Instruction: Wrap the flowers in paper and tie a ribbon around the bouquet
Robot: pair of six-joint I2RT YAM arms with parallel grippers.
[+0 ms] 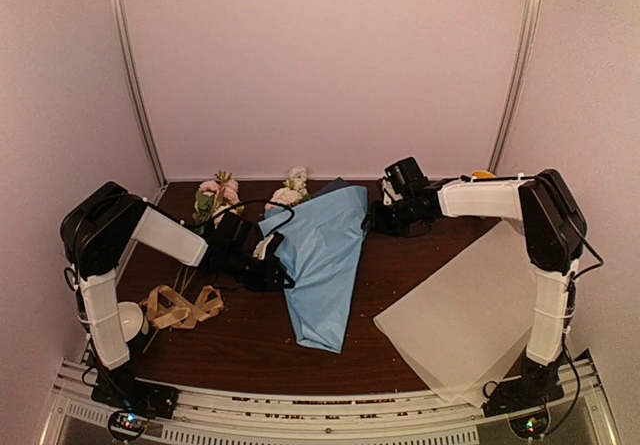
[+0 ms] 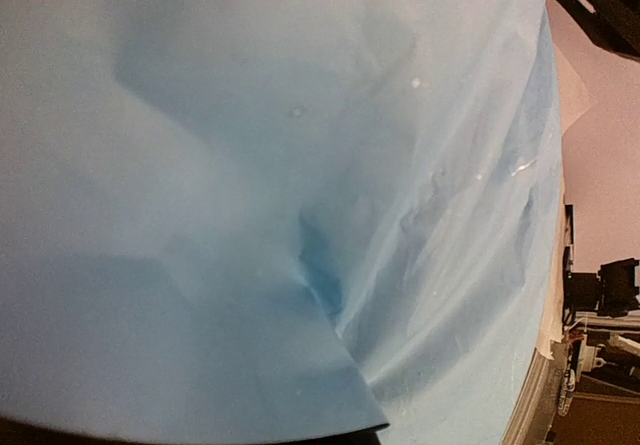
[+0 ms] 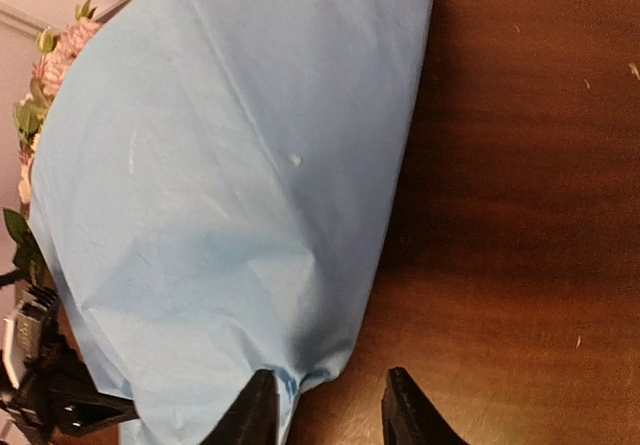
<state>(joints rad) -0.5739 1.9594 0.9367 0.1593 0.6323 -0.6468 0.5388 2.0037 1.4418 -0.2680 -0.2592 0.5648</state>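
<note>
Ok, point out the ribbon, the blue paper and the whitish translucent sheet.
ribbon (image 1: 170, 310), top view, on one of its loops.
blue paper (image 1: 322, 265), top view, middle of its light face.
whitish translucent sheet (image 1: 470, 315), top view, its bare centre.

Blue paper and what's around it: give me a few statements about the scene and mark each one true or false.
1. The ribbon is tied around the paper. False: it lies loose on the table, on the left arm's side of the paper.
2. The right gripper has its jaws apart. True.
3. A whitish sheet lies on the right arm's side of the paper. True.
4. Blooms show at the paper's near, narrow end. False: they show at its far, wide end.
</note>
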